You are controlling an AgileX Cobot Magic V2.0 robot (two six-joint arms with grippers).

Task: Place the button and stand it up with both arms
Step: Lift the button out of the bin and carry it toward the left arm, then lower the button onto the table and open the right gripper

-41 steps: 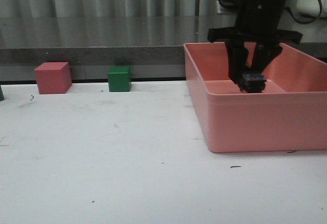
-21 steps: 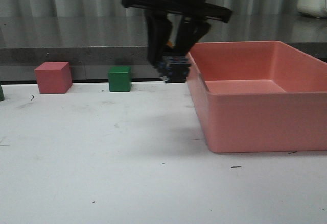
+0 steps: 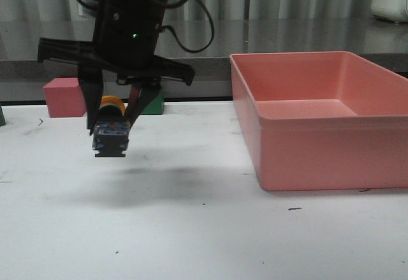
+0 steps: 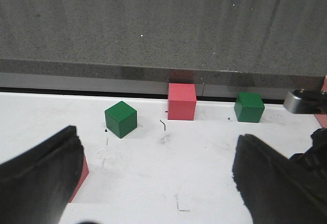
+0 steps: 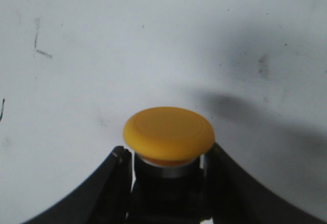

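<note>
1. Where the front view looks forward, a white table [image 3: 204, 229] carries scuffs and small dark marks; behind it runs a grey stone ledge [image 3: 210, 44] under pale vertical slats.
2. A pink bin [image 3: 325, 146] stands on the table's right half. A pink cube [image 3: 62, 96] and a green cube [image 3: 153, 104] sit along the back edge, both partly hidden by the arm.
3. The right arm [image 3: 134, 22], black, cabled, with a small green light, hangs over the left half of the table. Its gripper [image 3: 113, 124] is clamped on the button [image 3: 111, 130], which hangs clear of the table with a soft shadow beneath.
4. The front view shows the button's dark bluish base lowest, with only a sliver of orange cap above it between the prongs.
5. The right wrist view gives what the front cannot: the full yellow cap of the button [image 5: 168, 133], its dark collar pinched between the right gripper [image 5: 166, 183] prongs, white table behind.
6. The left wrist view shows the left gripper [image 4: 158, 183] with prongs spread wide, holding nothing. It also shows a second green cube [image 4: 120, 119] nearer that gripper, plus a pink edge beside one prong, identity unclear.
</note>
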